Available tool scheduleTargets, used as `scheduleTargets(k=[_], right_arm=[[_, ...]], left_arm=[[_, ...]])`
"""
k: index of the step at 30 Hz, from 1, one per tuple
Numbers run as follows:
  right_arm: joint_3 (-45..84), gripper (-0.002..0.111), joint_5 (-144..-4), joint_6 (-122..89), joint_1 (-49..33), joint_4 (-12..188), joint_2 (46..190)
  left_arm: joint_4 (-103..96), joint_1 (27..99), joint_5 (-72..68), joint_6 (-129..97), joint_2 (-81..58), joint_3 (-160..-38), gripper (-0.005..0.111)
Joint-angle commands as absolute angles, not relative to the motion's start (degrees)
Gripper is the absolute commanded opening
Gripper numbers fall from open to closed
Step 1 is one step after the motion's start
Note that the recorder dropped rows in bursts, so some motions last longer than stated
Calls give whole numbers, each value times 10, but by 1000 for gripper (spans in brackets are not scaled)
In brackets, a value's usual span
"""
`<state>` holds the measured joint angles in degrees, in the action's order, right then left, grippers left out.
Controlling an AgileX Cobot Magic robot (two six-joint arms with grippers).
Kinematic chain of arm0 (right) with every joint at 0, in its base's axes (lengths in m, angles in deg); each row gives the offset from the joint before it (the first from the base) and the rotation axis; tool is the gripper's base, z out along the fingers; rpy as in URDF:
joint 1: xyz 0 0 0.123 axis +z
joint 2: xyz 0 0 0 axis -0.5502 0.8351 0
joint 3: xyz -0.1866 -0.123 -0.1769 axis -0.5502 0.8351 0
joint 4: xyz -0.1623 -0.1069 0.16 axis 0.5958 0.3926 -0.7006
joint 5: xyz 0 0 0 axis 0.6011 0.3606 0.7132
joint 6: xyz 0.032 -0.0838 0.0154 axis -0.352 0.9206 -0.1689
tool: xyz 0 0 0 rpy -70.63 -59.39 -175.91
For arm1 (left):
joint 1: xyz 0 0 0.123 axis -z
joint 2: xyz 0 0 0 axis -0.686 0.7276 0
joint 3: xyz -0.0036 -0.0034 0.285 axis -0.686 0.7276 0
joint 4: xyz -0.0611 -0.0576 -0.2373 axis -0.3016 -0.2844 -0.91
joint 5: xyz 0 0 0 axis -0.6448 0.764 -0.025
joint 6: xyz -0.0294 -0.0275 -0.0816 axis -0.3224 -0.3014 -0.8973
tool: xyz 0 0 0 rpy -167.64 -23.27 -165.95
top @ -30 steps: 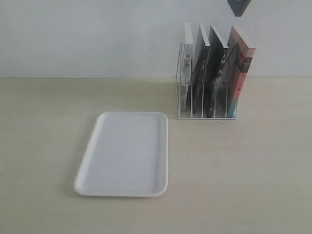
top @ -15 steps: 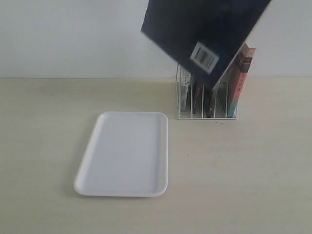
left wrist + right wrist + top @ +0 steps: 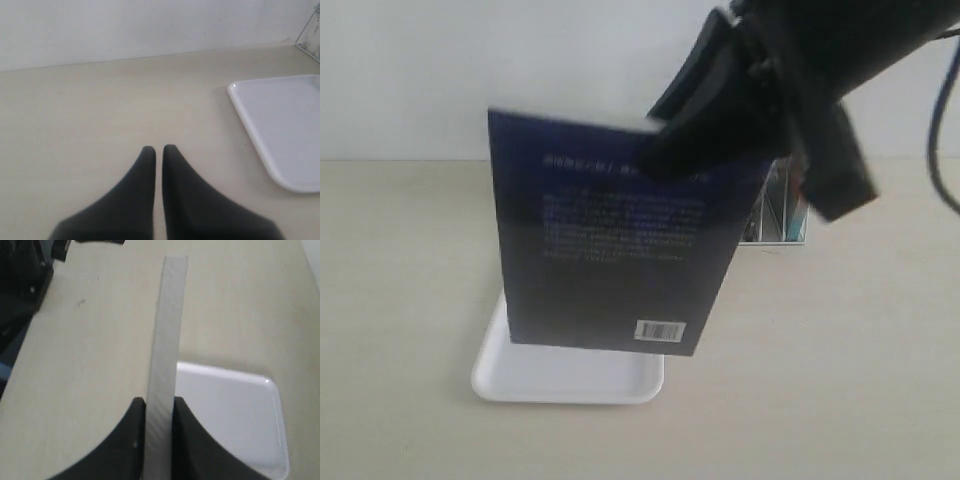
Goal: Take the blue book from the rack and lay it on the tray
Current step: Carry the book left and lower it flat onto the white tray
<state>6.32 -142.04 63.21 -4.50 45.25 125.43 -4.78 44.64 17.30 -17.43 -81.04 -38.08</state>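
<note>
Exterior view: within the last second the blue book (image 3: 610, 250) has left the rack (image 3: 782, 215) and swung down below the right gripper (image 3: 665, 150), which clamps its top edge. It hangs back cover outward, barcode lowest, over the tray (image 3: 570, 385). The transfer looks mostly done, and only laying the book flat remains.

Left wrist view: the left gripper (image 3: 158, 152) is pinched closed on nothing, with the tray's smooth rounded rim off to one side.

Right wrist view: the matte, pale page edge runs straight out from between the black fingers, with glossy white plastic beyond.
</note>
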Motion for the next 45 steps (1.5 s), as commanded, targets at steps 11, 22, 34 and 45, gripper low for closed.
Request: scheduleTargets(k=[11,22,34,45], right_arm=[[66,0,-1174,412,90,776,1308],[188,0,-979,394,91,873,1308],[271,0,-769,445,112,877,1362],[271,0,-723,508,153,877,1450]], left_arm=[[-49,445,164,-172,-812,-383,5],[-49,445,164,-172,-812,-383,5],[-49,445,164,-172,-812,-383,5],[-49,445,164,-172,-812,-383,5]])
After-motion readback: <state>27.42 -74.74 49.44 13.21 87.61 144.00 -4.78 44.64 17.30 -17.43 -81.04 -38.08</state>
